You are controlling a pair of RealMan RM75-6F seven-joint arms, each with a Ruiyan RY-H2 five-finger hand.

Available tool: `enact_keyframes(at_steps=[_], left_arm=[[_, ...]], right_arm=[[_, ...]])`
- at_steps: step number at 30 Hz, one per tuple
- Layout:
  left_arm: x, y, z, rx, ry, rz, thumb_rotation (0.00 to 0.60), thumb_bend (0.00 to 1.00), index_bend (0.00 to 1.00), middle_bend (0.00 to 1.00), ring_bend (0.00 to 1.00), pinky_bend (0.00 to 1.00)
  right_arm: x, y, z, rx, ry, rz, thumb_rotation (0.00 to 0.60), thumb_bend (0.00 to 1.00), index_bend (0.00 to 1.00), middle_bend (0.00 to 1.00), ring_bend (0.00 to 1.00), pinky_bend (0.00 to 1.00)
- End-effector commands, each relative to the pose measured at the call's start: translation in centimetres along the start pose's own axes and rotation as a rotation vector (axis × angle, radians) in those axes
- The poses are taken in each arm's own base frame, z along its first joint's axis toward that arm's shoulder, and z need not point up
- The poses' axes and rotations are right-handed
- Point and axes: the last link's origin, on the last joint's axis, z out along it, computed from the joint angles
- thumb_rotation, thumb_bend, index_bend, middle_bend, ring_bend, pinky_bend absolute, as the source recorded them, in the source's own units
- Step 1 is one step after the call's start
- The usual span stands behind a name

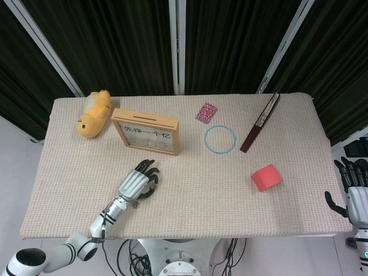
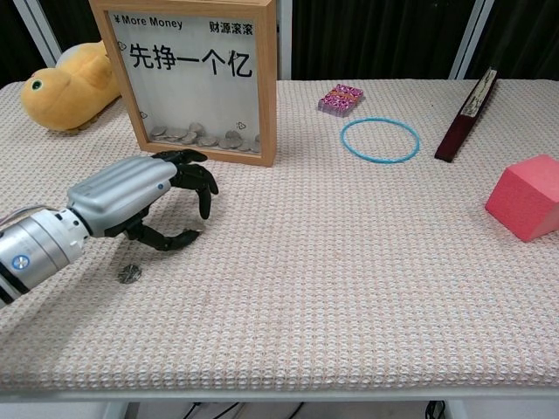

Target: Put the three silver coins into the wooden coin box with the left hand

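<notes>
At the far left a yellow plush toy [image 2: 68,85] lies on the woven cloth [image 2: 349,288], just beside the wooden coin box [image 2: 193,77], which stands upright with a clear front pane and a heap of coins on its floor. In front of the box the left hand [image 2: 140,202] hangs low over the cloth, fingers [image 2: 197,182] curled downward and thumb bent in beneath them, with a narrow gap between; whether a coin is pinched there cannot be told from either view. One silver coin [image 2: 129,274] lies flat on the cloth just beside the wrist, on the near side, apart from the fingers and untouched. No other loose coin can be made out. Further right, a small pink patterned packet [image 2: 341,99] sits near the back edge, with a blue ring [image 2: 379,140] flat on the cloth just in front of it. A dark folded fan [image 2: 467,106] lies slanted beside the ring, and a red block [image 2: 527,197] rests near the right edge. The right hand [image 1: 355,192] is off the table at the far right, fingers apart and holding nothing.
</notes>
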Motion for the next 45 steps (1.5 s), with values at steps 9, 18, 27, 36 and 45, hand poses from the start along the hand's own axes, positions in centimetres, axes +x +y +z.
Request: enact_keyframes(at_steps=[9, 18, 27, 36, 45], left_arm=[[0.1, -0.1, 0.2, 0.0, 0.016, -0.005, 0.6, 0.32, 0.5, 0.27, 0.06, 0.12], [0.1, -0.2, 0.3, 0.005, 0.015, -0.006, 0.6, 0.39, 0.53, 0.27, 0.06, 0.12], [0.0, -0.2, 0.2, 0.012, 0.006, -0.015, 0.6, 0.47, 0.57, 0.28, 0.06, 0.12], [3.5, -0.4, -0.8, 0.02, 0.118, -0.053, 0.6, 0.48, 0.58, 0.28, 0.06, 0.12], [12.4, -0.8, -3.1, 0.066, 0.311, -0.045, 0.6, 0.48, 0.6, 0.3, 0.07, 0.13]], right_arm=[[0.1, -0.2, 0.1, 0.008, 0.002, 0.0, 0.6, 0.32, 0.0, 0.0, 0.0, 0.0], [0.1, -0.1, 0.1, 0.006, -0.005, 0.0, 0.6, 0.32, 0.0, 0.0, 0.0, 0.0], [0.1, 0.2, 0.0, -0.002, -0.002, 0.002, 0.6, 0.32, 0.0, 0.0, 0.0, 0.0], [0.4, 0.1, 0.1, 0.003, 0.01, 0.005, 0.6, 0.32, 0.0, 0.0, 0.0, 0.0], [0.4, -0.3, 0.2, 0.016, 0.013, 0.002, 0.6, 0.32, 0.0, 0.0, 0.0, 0.0]])
